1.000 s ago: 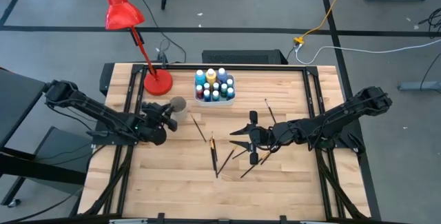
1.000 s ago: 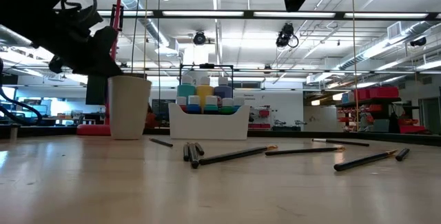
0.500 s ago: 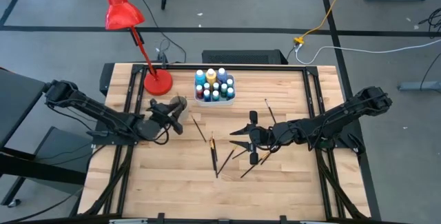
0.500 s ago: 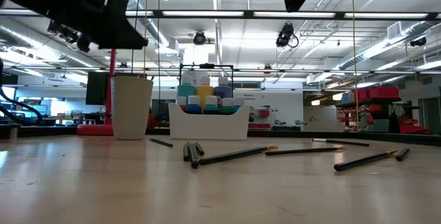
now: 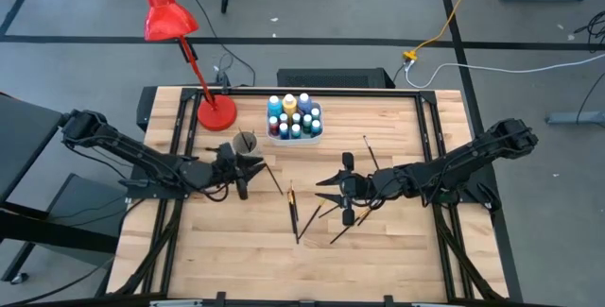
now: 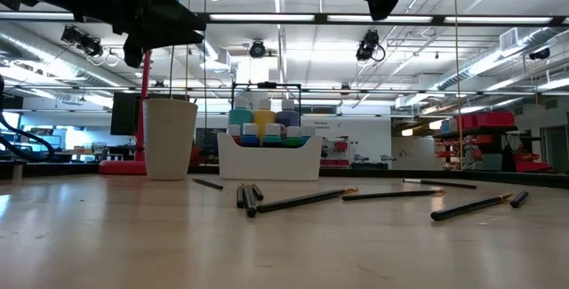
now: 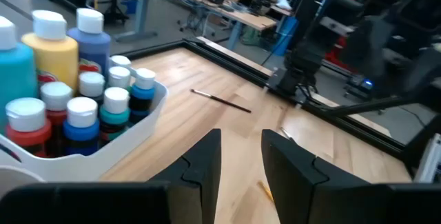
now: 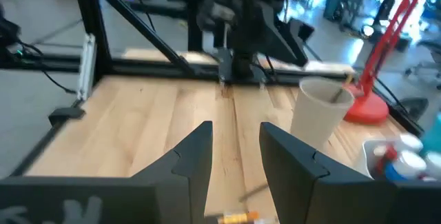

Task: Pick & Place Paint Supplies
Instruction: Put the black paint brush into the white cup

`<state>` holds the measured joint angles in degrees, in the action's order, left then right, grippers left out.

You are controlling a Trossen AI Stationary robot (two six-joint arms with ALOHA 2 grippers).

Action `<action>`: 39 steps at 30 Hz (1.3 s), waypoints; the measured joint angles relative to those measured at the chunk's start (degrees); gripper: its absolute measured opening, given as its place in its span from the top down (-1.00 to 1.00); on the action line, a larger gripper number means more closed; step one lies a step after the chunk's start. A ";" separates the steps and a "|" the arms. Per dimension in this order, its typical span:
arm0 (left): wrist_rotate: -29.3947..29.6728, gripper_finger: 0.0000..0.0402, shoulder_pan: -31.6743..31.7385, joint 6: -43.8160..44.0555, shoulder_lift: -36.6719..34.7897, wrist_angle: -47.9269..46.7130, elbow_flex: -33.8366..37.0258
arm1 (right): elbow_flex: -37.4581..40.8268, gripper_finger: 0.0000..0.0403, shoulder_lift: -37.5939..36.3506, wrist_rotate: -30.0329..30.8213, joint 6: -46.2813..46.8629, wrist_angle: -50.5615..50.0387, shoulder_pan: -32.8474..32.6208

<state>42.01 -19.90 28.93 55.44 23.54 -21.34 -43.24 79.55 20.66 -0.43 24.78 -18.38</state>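
The left gripper (image 5: 248,167) has moved. A second ago it was beside the white cup (image 5: 245,142), on the lamp side, and close to it. Now it has swung away and sits just past the cup toward the middle of the table, with the cup standing free behind it. Its 2 fingers (image 7: 205,162) are a little apart and hold nothing.

The cup looks like it has 2 brushes (image 8: 336,95) inside already. So my guess is the left arm has just finished at the cup and is heading for the next brush.

The other paintbrushes (image 5: 292,209) lie flat on the wood in the middle of the table, near each other, and 1 thin brush (image 7: 220,100) lies apart near the table's edge frame. The paint bottles (image 5: 294,117) stand together in the white tray (image 6: 268,158), just beside the cup.

The right gripper (image 5: 342,192) has not moved. It hangs over the brushes with its fingers a little apart and empty.

Most brushes still need picking up.
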 joint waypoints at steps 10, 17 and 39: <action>-2.62 0.43 -0.02 0.98 0.00 -0.07 0.00 | -0.02 0.38 0.00 26.43 21.18 -33.01 2.71; -2.66 0.43 0.00 1.10 0.00 -0.07 0.00 | -0.02 0.38 0.01 26.24 40.65 -49.21 9.87; -2.42 0.43 0.00 1.10 0.02 -0.07 0.00 | 20.23 -0.03 0.02 16.80 34.91 -19.05 28.95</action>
<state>39.59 -19.90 30.02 55.46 23.46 -21.34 -23.01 79.57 37.46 34.48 5.73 10.57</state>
